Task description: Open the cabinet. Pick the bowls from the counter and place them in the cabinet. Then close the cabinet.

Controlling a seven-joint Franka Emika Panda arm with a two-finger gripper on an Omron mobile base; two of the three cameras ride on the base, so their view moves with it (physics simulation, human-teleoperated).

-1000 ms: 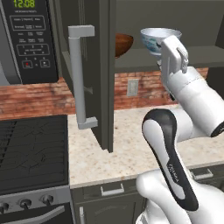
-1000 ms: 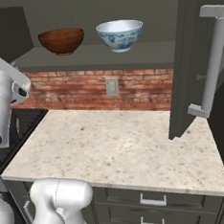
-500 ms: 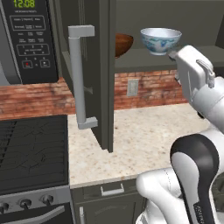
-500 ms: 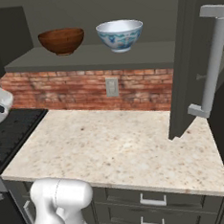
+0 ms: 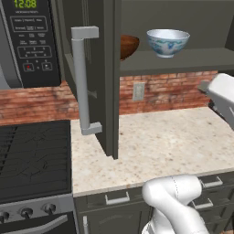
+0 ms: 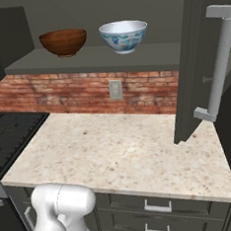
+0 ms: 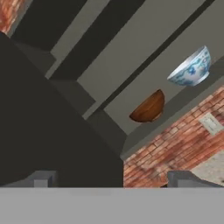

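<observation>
Backing away from the shelf since a second ago, the gripper [image 7: 112,181] hangs wide and empty, both bowls, brown [image 6: 63,42] and white [image 6: 124,35], sit inside the cabinet [image 6: 190,66], leaving only its doors to close.

Two bowls sit in the cabinet [image 6: 107,58], one brown bowl [image 6: 63,41] and one white bowl [image 6: 124,35], with two open doors, the left door [image 5: 98,73] and right door [image 6: 192,61], one wall outlet [image 6: 115,89], one microwave [image 5: 27,41].
</observation>
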